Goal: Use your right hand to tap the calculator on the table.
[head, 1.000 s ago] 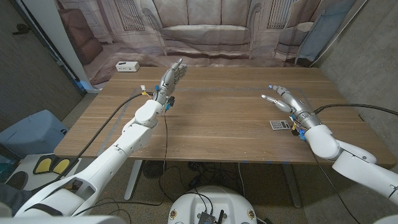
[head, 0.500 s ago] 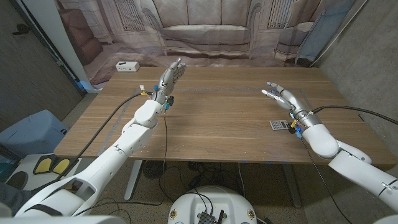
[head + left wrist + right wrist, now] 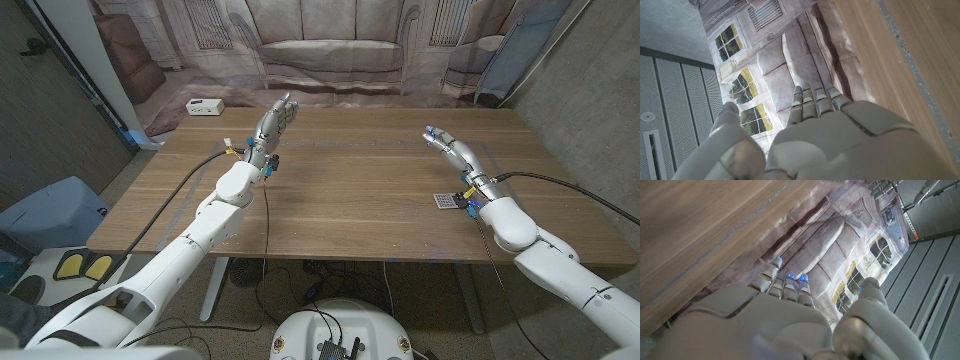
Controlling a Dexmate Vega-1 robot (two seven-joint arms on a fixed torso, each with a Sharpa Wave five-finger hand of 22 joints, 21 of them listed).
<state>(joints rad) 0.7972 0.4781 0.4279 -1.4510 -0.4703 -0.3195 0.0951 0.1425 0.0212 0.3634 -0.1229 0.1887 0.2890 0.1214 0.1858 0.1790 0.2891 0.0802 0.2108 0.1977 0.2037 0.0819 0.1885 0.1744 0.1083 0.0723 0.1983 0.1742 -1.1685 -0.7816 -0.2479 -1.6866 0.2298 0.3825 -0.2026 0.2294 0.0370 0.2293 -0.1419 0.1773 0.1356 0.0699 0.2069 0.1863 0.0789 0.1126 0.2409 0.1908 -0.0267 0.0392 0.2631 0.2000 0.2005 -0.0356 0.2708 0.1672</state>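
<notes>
Your arms are smooth white shells, each ending in a pale grey segmented hand — left hand, right hand. Black cables trail from both wrists, and your right hand's fingertips glow blue.

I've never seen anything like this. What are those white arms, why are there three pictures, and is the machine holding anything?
The white arms belong to a robot standing at a wooden table. The wide picture comes from a camera on its head, looking down. The other two come from cameras on its wrists, looking along the palm of each hand toward a printed backdrop of a sofa. The left hand and the right hand both hold nothing, fingers extended. A small calculator lies on the table beside the right wrist. A white box sits at the far left corner.
</notes>
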